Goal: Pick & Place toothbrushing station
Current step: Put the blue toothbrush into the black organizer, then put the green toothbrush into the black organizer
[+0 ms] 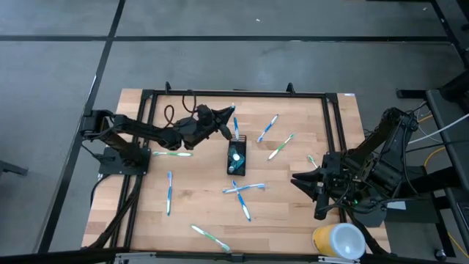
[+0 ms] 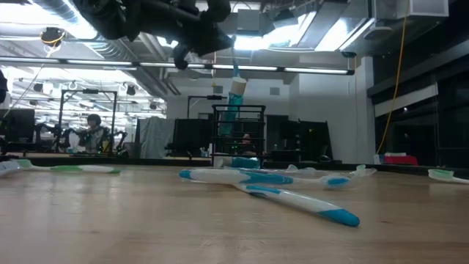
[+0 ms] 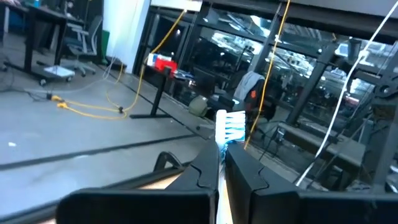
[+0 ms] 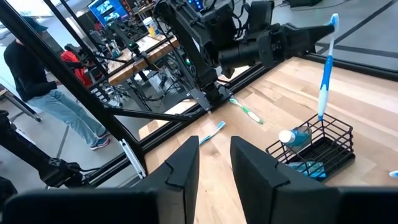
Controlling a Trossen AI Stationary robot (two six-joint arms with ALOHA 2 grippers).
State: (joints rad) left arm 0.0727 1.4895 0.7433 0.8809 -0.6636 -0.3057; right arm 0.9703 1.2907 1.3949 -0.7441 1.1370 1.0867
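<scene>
The black mesh holder (image 1: 236, 158) stands on the table's middle with a small blue tube (image 4: 297, 137) in it; it also shows in the right wrist view (image 4: 320, 149) and the low view (image 2: 238, 136). My left gripper (image 1: 226, 121) reaches in from the left and is shut on a blue-white toothbrush (image 4: 325, 68) that stands nearly upright over the holder. My right gripper (image 1: 302, 180) is open and empty at the table's right side, its fingers (image 4: 180, 171) pointing toward the holder. My left gripper pinches the toothbrush's neck (image 3: 221, 147), just below the bristle head (image 3: 231, 127), between its two fingers. The fingers come about level from the table's left and lie across the brush. The brush hangs nearly upright, head up, with its lower end (image 4: 319, 116) down at the holder's far rim.
Several loose toothbrushes lie on the table: a green one (image 1: 172, 154), a blue one (image 1: 169, 192), a crossed blue pair (image 1: 244, 189), others at the far right (image 1: 267, 128) and the near edge (image 1: 211, 236). A yellow-and-white cup (image 1: 338, 242) lies at the near right corner.
</scene>
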